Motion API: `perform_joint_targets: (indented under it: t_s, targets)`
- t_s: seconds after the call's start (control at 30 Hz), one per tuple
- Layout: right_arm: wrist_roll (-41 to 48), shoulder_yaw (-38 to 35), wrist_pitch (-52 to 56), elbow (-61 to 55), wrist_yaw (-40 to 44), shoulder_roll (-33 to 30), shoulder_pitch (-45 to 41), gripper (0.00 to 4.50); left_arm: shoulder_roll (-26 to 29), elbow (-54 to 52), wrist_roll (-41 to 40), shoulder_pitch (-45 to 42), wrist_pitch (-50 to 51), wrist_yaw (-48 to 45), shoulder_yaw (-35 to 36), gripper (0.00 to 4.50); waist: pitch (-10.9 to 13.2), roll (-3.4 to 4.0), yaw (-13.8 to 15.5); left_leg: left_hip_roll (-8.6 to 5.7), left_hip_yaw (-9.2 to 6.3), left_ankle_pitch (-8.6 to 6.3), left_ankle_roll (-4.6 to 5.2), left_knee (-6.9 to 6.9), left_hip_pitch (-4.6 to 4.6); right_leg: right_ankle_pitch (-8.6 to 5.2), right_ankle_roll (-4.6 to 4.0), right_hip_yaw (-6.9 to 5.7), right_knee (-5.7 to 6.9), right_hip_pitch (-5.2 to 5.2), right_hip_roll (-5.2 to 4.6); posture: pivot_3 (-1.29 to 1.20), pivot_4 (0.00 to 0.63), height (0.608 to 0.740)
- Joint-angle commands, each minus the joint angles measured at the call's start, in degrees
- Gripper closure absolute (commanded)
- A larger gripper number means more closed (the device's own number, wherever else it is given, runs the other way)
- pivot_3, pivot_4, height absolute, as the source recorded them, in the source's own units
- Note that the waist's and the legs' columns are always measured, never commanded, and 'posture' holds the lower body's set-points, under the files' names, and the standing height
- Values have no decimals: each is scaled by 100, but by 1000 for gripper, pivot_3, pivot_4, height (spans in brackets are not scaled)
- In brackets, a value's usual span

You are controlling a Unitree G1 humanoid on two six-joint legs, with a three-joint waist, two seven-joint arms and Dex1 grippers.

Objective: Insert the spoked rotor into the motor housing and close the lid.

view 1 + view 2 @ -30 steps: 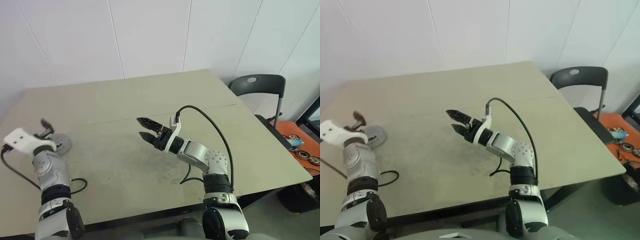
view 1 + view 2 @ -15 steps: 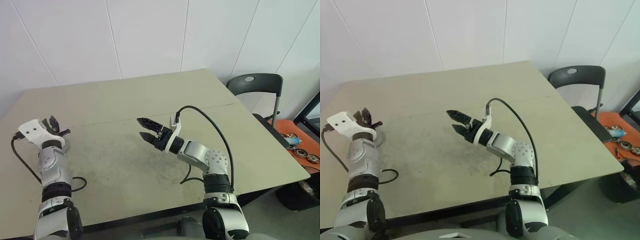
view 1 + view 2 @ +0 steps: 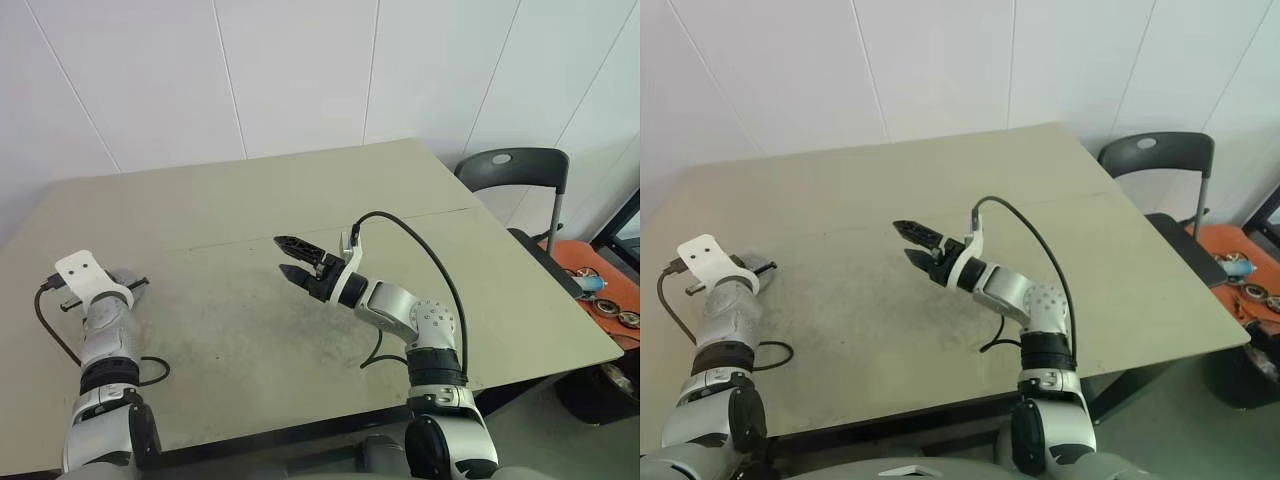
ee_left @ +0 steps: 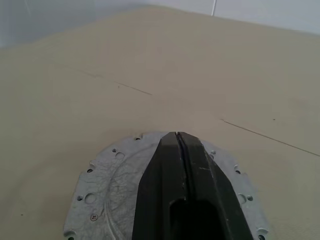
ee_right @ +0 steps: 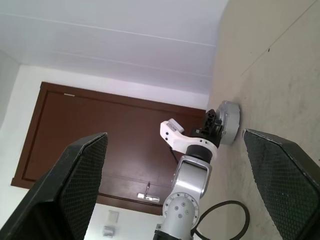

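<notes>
The lid (image 4: 112, 182), a grey disc with a notched rim and small holes, lies on the tan table (image 3: 300, 190) near its left edge. My left gripper (image 4: 179, 135) is shut, its fingers pressed together right over the middle of the lid with nothing seen between them. From the head, that gripper (image 3: 765, 268) and its wrist cover most of the lid (image 3: 752, 264). In the right wrist view a thick silver round piece (image 5: 229, 119) sits under it; I cannot tell whether that is the motor housing. The spoked rotor is hidden. Over the table's middle my right gripper (image 3: 281, 256) hangs open and empty.
A dark chair (image 3: 515, 170) stands at the table's right side, with an orange tray of small parts (image 3: 600, 285) on the floor beyond. Black cables loop on the table by each arm (image 3: 152, 368). A seam (image 3: 400, 217) crosses the tabletop.
My left gripper went from open to shut and dropped, tipping forward onto the lid. The right arm stayed still.
</notes>
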Motion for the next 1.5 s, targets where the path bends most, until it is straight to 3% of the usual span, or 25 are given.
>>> perform_joint_targets:
  t_s: [0.03, 0.13, 0.27, 0.4, 0.53, 0.7, 0.8, 1.2, 1.5]
  targets:
    - [39, -15, -32, -137, 49, 152, -166, 0, -138, 42, 13, 34, 243, -32, -58, 4477, 1, 7, -1, 0, 0, 0, -1, 0, 0, 0, 0, 0, 0, 0, 0, 0, 0, 740]
    - [9, -20, -44, -109, 76, 136, -184, 0, -272, -225, -96, 49, 148, -317, -57, 4477, 1, 8, 8, 0, -1, 2, -4, 0, 0, 0, 0, 0, 0, 0, 0, 0, 0, 740]
    - [-238, 67, -156, -241, 239, 8, -210, 0, -471, -1007, -372, 176, -285, -1495, -235, 4477, 4, 2, 0, 0, 0, 3, -5, 1, -6, 1, 1, 0, -4, 0, -1, 0, 0, 740]
    - [-1264, 553, -617, -692, 836, -449, -144, 0, -560, -1648, -554, 359, -510, -2594, -506, 4477, 12, -15, -7, 0, 1, 7, -13, 1, -27, 1, 0, -1, -10, -19, 0, 0, 0, 740]
    - [-2878, 1485, -1592, -1295, 1684, -1352, 184, 0, -578, -2563, -1050, 699, -204, -4027, -884, 4477, 13, -15, -10, 0, 7, 9, -18, -1, -29, 0, 1, 0, -24, -18, -1, 0, 0, 740]
    - [-4486, 2221, -2696, -1507, 2298, -2345, 496, 0, -139, -3203, -1102, 984, 13, -5326, -1360, 4477, 16, -18, -13, 0, 13, 7, -14, -1, -34, 0, 2, 1, -56, -8, 0, 0, 0, 740]
    - [-4984, 2221, -3111, -1628, 2432, -2619, 663, 0, 171, -3308, -1043, 930, -13, -5872, -1547, 3883, 19, -20, -6, 2, 15, -4, 6, -1, -32, 0, 1, 3, -57, -7, 4, 0, 0, 740]
    - [-5621, 2025, -3519, -2434, 2440, -2609, 1256, 0, 570, -3123, -1206, 802, 710, -7482, -2102, 10, 27, -24, 16, 2, 13, -7, 14, -2, -22, 0, 0, 2, -72, 12, 4, 0, 0, 740]
    - [-5797, 1777, -3636, -2541, 2626, -2751, 1730, 0, 539, -3354, -1053, 1099, 593, -7591, -2187, 10, 48, -42, 33, 3, 13, -12, 22, -2, -22, 1, -1, 3, -77, 14, 4, 0, 0, 740]
